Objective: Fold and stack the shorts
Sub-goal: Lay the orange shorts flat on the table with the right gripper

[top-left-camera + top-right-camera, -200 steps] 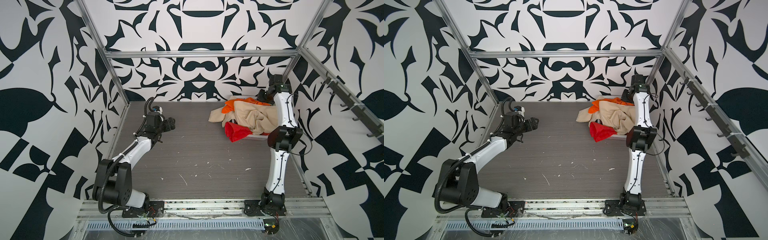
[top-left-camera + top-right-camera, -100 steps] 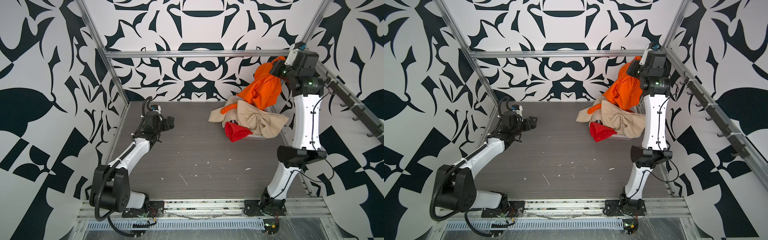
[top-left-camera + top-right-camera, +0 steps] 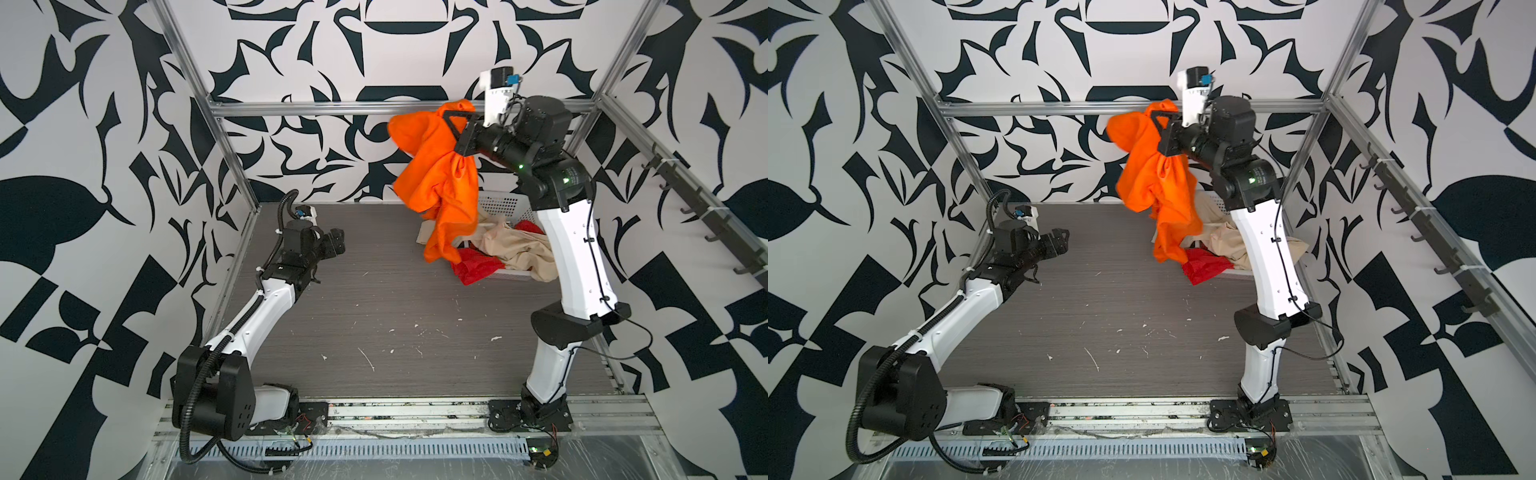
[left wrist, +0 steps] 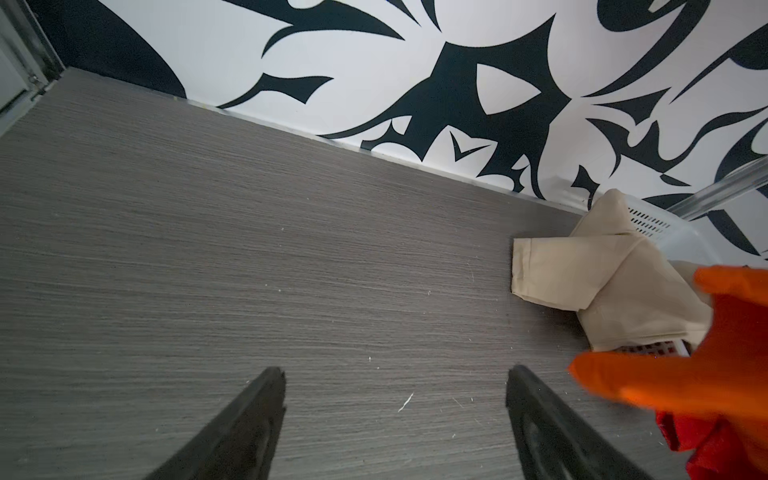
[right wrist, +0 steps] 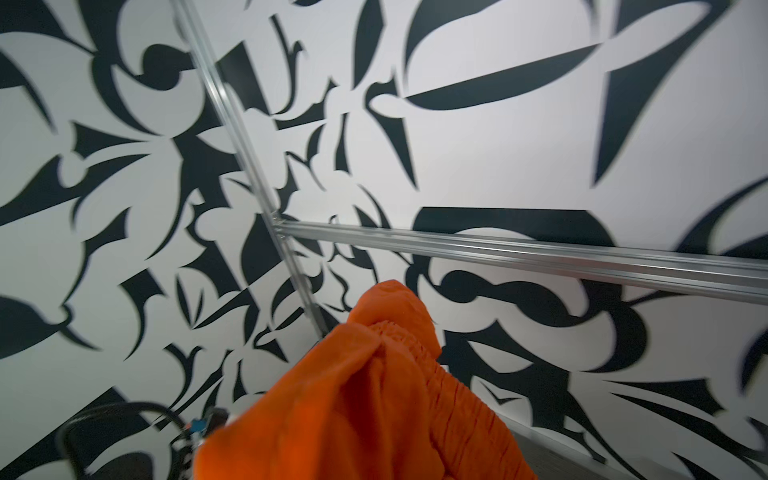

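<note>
i'm clamping bright orange cloth shorts [image 3: 440,183] in my right gripper [image 3: 452,124]; the hem dangling below is risking snagging the beige shorts [image 3: 519,249]; left gripper [image 3: 338,243] gaping wide.

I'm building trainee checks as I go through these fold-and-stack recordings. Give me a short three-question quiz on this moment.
1. True or false: the right gripper is shut on the bright orange cloth shorts, held up in the air.
2. Which lie at the white perforated plastic basket? A) beige cloth shorts and red textured shorts B) orange shorts only C) nothing
3. Fill in: the left gripper is ____ and holds nothing.
Key: 1 true; 2 A; 3 open.
</note>
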You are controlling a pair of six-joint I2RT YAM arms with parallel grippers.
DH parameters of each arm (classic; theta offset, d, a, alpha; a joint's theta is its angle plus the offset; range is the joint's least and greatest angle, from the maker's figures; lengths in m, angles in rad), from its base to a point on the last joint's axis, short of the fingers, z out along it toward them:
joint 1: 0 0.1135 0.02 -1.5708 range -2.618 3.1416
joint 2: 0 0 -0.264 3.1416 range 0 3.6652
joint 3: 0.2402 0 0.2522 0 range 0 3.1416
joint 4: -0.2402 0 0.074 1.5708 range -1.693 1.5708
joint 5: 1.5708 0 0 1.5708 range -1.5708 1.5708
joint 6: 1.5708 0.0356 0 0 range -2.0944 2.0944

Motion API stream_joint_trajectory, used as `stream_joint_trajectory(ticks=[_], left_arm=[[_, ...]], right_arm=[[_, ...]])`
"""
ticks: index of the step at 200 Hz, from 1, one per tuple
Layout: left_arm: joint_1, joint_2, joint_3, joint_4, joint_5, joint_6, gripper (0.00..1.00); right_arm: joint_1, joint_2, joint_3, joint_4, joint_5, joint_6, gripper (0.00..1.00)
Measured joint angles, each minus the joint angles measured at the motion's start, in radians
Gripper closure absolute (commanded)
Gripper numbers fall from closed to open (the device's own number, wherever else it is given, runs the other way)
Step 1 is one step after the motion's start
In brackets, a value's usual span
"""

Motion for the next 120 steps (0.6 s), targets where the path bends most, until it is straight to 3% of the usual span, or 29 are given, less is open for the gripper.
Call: stream_joint_trajectory(ticks=[39,49,66,76,120], left_arm=[[-0.002,-0.069,0.043,-0.119,-0.159,-0.018,0.11],[-0.002,-0.098,0.05,-0.149,-0.211,-0.022,0.11],[-0.001,-0.146,0.05,-0.192,-0.286,-0.026,0.11],[0.002,-0.17,0.05,-0.211,-0.323,-0.026,0.11],[0.01,-0.214,0.012,-0.261,-0.396,-0.036,0.11]], right_arm=[[0.136,-0.014,-0.164,0.042,-0.042,-0.011,0.98],[0.149,-0.011,-0.221,0.042,-0.037,-0.01,0.82],[0.15,0.016,-0.291,0.012,-0.003,-0.015,0.44],[0.144,0.053,-0.3,-0.027,0.029,-0.021,0.32],[0.133,0.211,-0.301,-0.248,0.22,-0.077,0.28]])
